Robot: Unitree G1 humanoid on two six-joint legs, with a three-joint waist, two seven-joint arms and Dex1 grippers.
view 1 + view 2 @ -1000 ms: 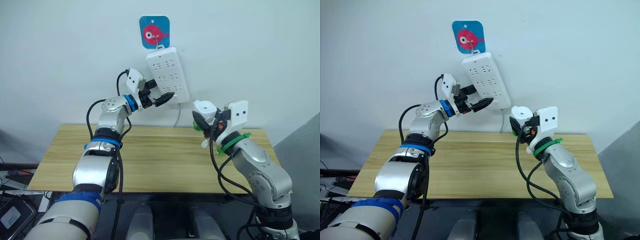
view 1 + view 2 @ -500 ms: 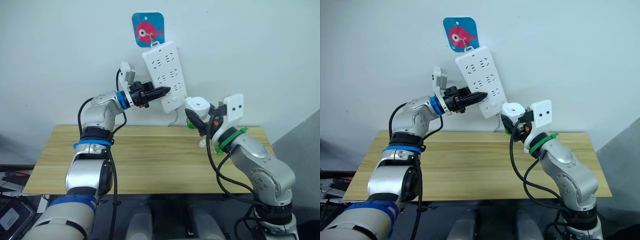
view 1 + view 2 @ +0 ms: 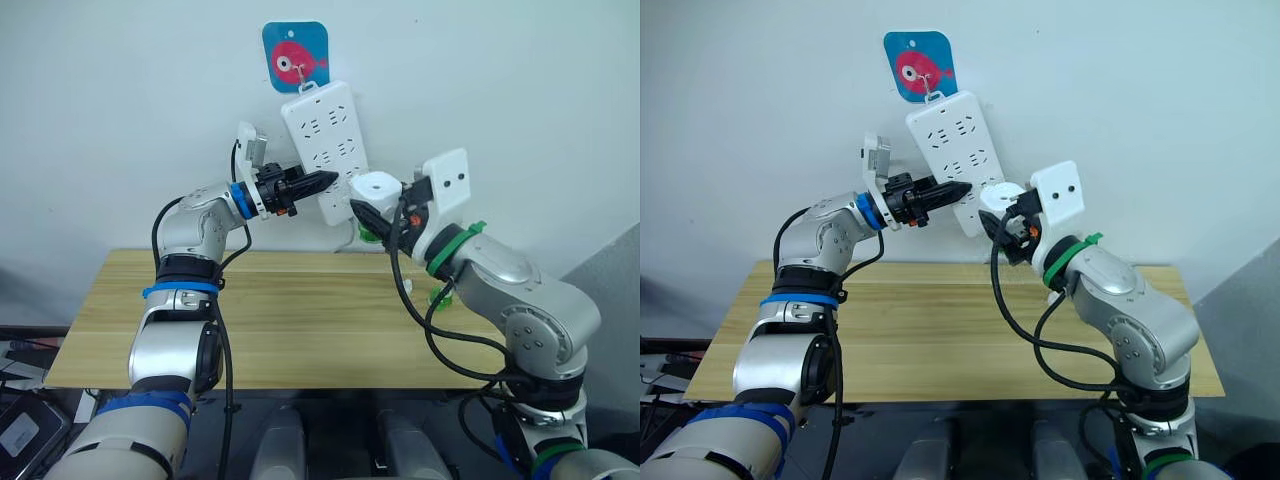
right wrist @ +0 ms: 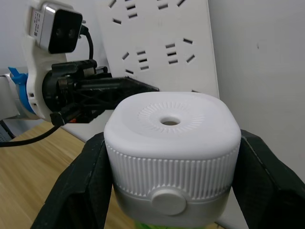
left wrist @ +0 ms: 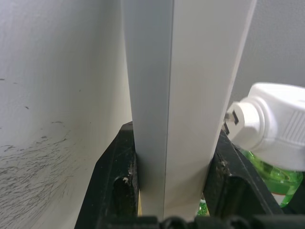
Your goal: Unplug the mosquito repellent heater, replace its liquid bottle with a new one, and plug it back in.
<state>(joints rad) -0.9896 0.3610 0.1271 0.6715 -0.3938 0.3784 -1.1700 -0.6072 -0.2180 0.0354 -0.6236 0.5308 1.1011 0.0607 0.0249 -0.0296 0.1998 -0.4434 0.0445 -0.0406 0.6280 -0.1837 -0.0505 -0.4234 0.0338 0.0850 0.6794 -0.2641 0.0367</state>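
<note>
L tool (image 3: pixel 318 181) pinching power strip (image 3: pixel 325 150), R tool (image 4: pixel 169 191) gripping heater (image 4: pixel 171 131)

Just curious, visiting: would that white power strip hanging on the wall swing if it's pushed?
Probably: the power strip seems to hang from one hook and already sits tilted. The left gripper clamps its edge, likely steadying it. It looks rigid, so it shouldn't bend.

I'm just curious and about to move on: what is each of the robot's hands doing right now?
Left gripper: shut on the power strip.
Right gripper: shut on the mosquito repellent heater.
</note>
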